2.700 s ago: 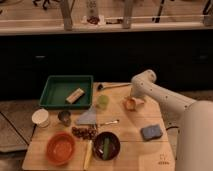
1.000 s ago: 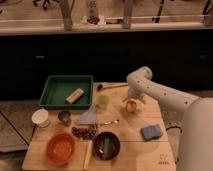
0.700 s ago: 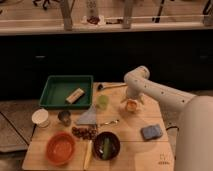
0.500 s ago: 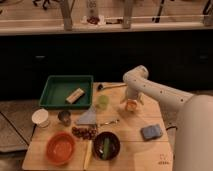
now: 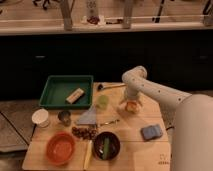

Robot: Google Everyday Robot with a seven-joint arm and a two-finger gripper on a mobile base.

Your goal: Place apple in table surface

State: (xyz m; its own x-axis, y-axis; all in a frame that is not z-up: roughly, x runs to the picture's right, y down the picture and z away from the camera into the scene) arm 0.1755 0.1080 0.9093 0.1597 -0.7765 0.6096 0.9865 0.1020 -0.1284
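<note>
1. Tray (image 5: 50, 94) & cup (image 5: 103, 101) sit left, apart from your drop spot.
2. Gripper (image 5: 131, 103) hangs low mid-table, apple (image 5: 132, 107) at its tip, on or just above the table surface (image 5: 133, 125); gripped or released: can't tell.
3. Sponge (image 5: 150, 131) lies right, out of the way.

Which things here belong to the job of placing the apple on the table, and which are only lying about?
Job: apple, table, gripper just over the apple.
Lying about: green tray, orange bowl, grapes, green cup, blue sponge.
</note>
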